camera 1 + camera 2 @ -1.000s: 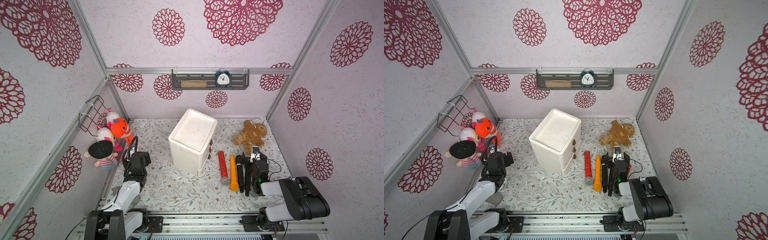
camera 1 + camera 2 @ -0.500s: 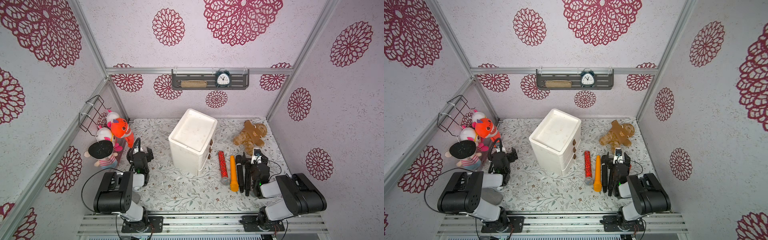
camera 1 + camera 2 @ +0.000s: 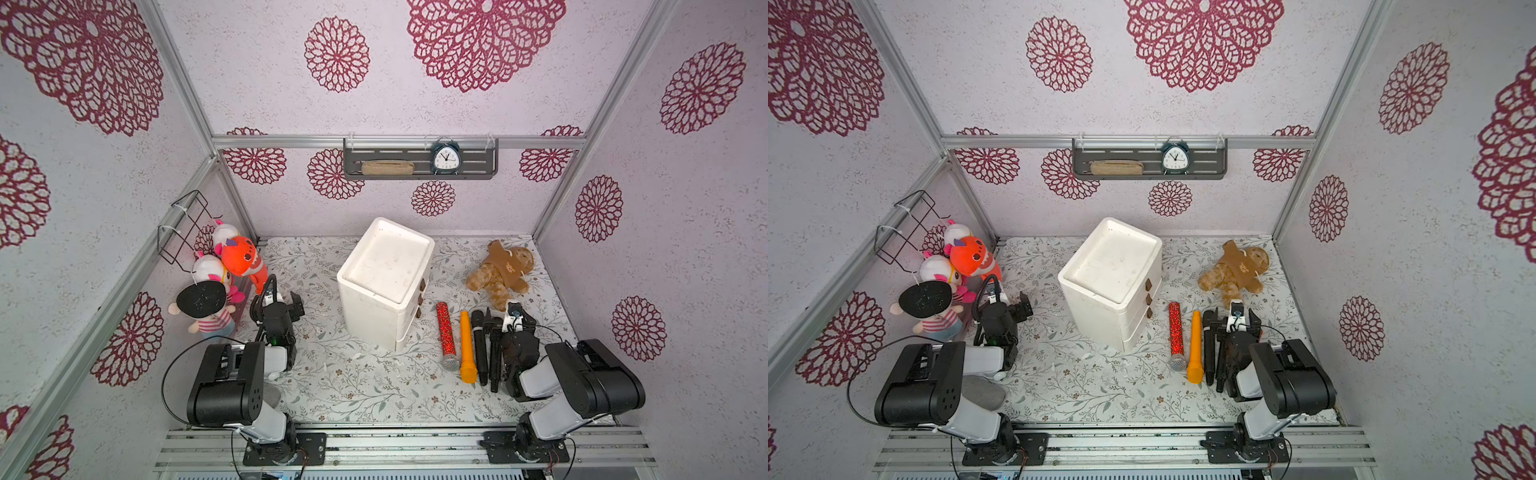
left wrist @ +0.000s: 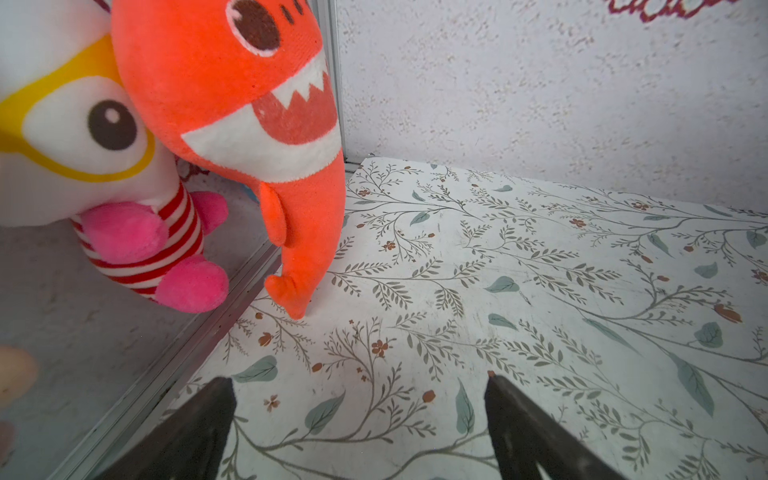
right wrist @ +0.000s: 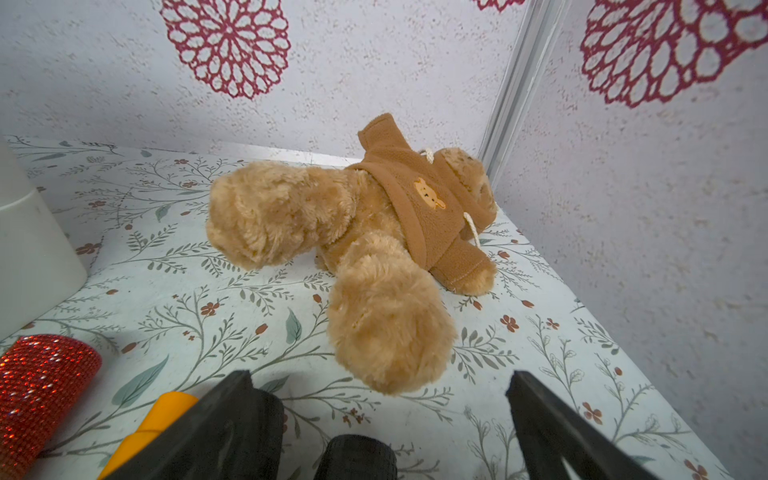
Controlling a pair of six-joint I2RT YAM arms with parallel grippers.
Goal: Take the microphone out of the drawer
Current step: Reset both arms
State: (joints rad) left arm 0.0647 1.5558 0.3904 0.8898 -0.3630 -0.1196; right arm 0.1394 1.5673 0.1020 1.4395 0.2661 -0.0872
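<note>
The right gripper (image 3: 512, 323) hangs spread and empty, lower right, just over the edge of a row of microphones (image 3: 466, 347) lying beside the white drawer unit (image 3: 384, 286), so I'd say the job's done. The left gripper (image 4: 358, 379), likewise spread, idles lower left. All three drawers (image 3: 420, 299) sit shut; contents hidden.

Left arm (image 3: 226, 384) has folded up. A second ago it lay stretched low over the mat (image 3: 353, 386); now its big joint block stands raised near the rail (image 3: 395, 440). Left gripper (image 3: 285, 302) ended a little farther from the rail. Right arm (image 3: 592, 384) tucked in slightly toward the middle of the mat. Right gripper (image 3: 510, 323) barely shifted.
</note>
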